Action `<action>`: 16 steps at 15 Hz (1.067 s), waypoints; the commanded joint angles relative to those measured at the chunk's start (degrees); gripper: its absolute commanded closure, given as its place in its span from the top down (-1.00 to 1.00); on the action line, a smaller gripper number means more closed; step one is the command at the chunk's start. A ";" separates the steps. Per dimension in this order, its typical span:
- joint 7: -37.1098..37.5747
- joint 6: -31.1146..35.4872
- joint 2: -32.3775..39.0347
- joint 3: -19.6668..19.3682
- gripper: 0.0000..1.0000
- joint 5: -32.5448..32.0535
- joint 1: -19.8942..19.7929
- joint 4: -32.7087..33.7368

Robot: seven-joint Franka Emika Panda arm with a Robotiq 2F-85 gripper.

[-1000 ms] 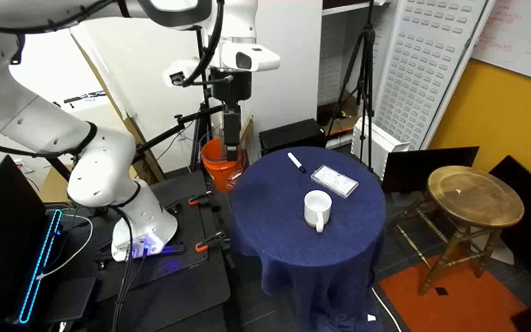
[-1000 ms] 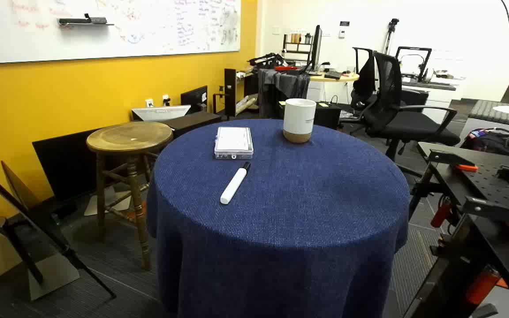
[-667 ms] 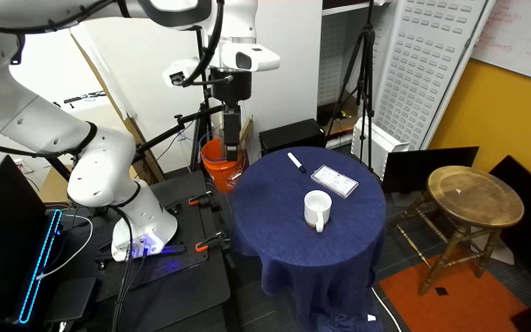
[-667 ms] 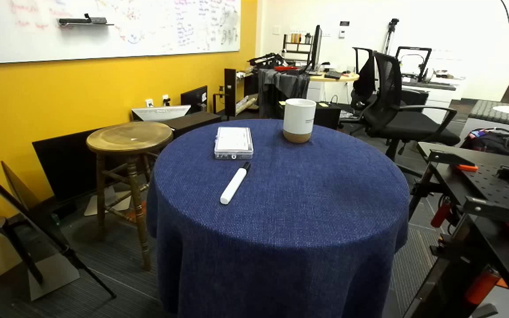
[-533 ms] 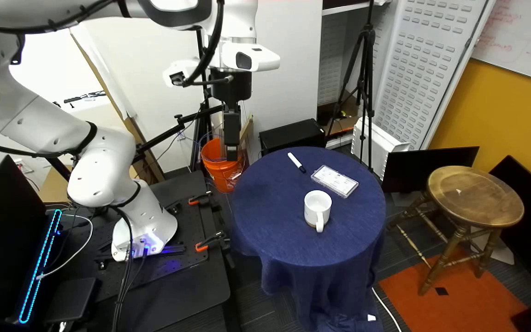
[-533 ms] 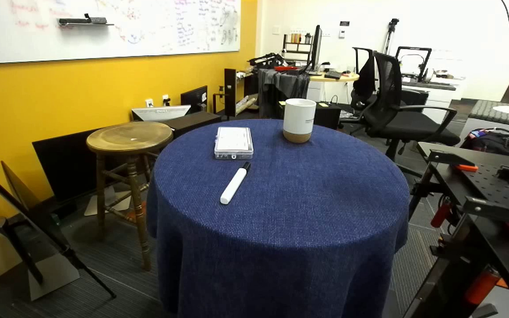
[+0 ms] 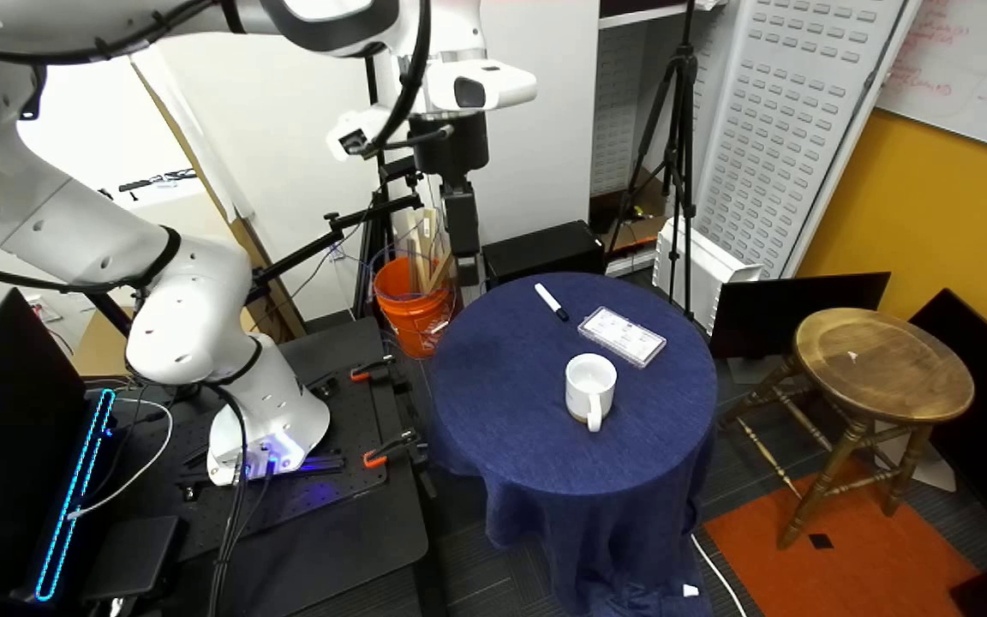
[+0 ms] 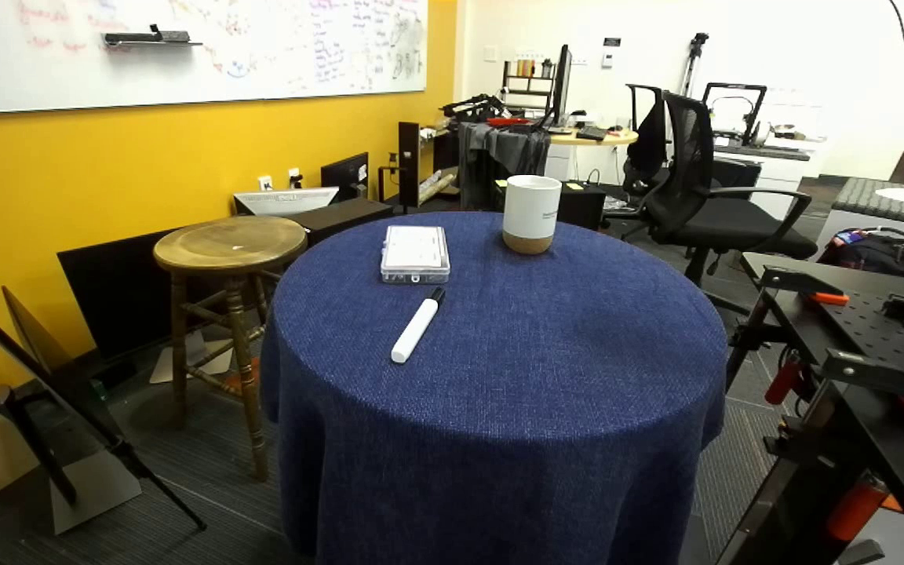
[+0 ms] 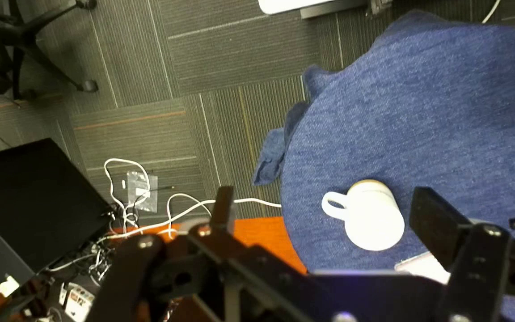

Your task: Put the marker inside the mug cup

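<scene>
One slim black-capped white plastic marker lies outside a cylindrical white ceramic mug | black two-fingered hand spread apart, empty | pickup, insertion seemingly remain

"Can you read anything?"
"Not a word. I see tiny print on the mug, markings on the plastic case and handwriting on the whiteboard, all illegible to me."

Blue-draped round table carries marker, flat case, mug (upright)
</scene>
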 commanded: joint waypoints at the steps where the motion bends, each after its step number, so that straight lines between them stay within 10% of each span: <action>1: 2.27 6.93 2.97 -0.15 1.00 0.82 1.38 0.99; 16: 33.60 17.96 20.08 9.86 1.00 12.35 6.49 9.12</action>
